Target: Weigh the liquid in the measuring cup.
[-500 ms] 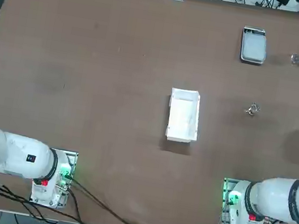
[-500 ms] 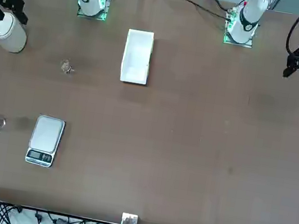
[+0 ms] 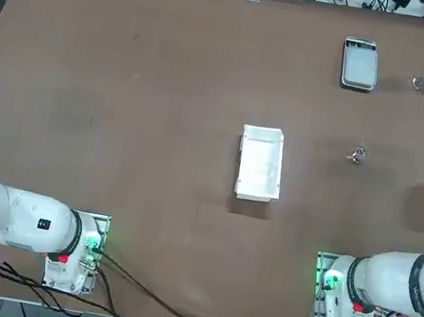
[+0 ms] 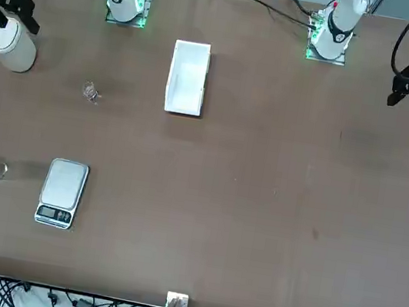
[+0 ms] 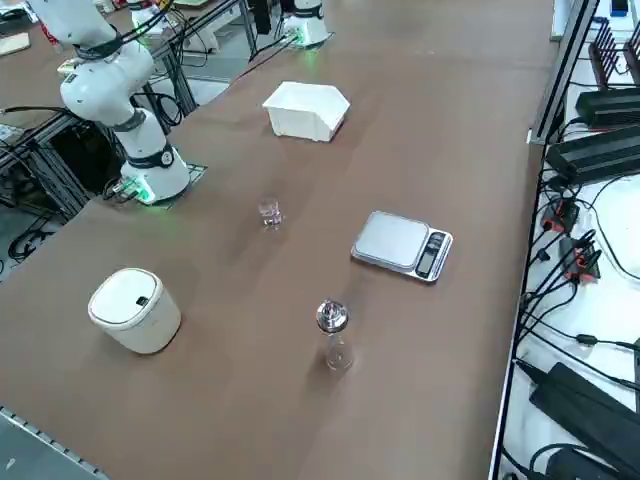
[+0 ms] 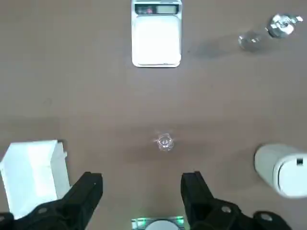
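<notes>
We can read no brand or label anywhere; the scale [image 6: 157, 36] has a small display strip, but its writing is too faint to make out. The cup [image 6: 165, 142] is a tiny clear thing that glints, standing alone on the brown counter [image 6: 96, 96]. Our right hand [image 6: 141, 184] hangs high above the counter, fingers [image 6: 88, 189] spread wide, holding and touching nothing. The cup lies just ahead of the gap between the fingers, well below them. The scale sits farther out along the same line, well apart from the cup. A white tray [image 6: 31, 175] lies off to one side of the hand, a white lidded canister [image 6: 283, 170] to the other. Beyond the canister stands a small clear bottle [image 6: 249, 40] with a metal top [image 6: 281, 23].
</notes>
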Controlling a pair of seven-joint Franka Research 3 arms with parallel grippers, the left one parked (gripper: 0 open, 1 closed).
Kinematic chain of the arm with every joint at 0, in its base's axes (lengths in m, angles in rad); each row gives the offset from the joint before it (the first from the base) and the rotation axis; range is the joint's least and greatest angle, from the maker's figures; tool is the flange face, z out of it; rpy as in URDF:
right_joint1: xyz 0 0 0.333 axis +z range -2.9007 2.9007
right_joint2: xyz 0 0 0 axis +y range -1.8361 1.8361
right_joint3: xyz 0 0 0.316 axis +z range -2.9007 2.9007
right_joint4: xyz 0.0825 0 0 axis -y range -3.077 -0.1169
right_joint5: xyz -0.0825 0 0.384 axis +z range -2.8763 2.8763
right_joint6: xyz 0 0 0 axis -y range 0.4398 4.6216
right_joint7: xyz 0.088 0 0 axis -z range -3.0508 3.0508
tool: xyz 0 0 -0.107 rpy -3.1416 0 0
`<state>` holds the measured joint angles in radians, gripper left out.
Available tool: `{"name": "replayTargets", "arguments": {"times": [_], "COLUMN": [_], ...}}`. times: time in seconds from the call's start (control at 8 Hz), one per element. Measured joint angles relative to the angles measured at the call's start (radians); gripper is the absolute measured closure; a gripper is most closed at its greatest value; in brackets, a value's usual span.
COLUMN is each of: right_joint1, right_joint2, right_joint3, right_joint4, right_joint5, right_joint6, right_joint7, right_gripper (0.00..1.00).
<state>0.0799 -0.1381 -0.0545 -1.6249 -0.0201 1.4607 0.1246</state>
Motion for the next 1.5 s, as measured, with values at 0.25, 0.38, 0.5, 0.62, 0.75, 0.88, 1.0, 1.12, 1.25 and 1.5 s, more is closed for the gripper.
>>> {"name": "replayTargets", "arguments": {"times": [0.25, 0.38, 0.5, 0.62, 0.75, 0.88, 1.0, 1.12, 1.25, 1.5], "right_joint1": [0.018, 0.033, 0.052, 0.079, 0.112, 0.152, 0.192, 0.225, 0.249, 0.278], "right_joint2": [0.029, 0.048, 0.068, 0.089, 0.107, 0.121, 0.133, 0.149, 0.171, 0.245], "right_joint3": [0.056, 0.073, 0.08, 0.081, 0.082, 0.083, 0.084, 0.086, 0.086, 0.086], "right_joint4": [-0.005, -0.014, -0.03, -0.055, -0.093, -0.153, -0.226, -0.297, -0.345, -0.376], "right_joint5": [-0.03, -0.035, -0.042, -0.068, -0.105, -0.146, -0.19, -0.234, -0.267, -0.333], "right_joint6": [0.005, 0.014, 0.024, 0.041, 0.069, 0.121, 0.184, 0.234, 0.259, 0.269], "right_joint7": [0.189, 0.278, 0.368, 0.461, 0.559, 0.684, 0.827, 0.961, 1.083, 1.309], "right_gripper": [0.0, 0.0, 0.0, 0.0, 0.0, 0.0, 0.0, 0.0, 0.0, 0.0]}}
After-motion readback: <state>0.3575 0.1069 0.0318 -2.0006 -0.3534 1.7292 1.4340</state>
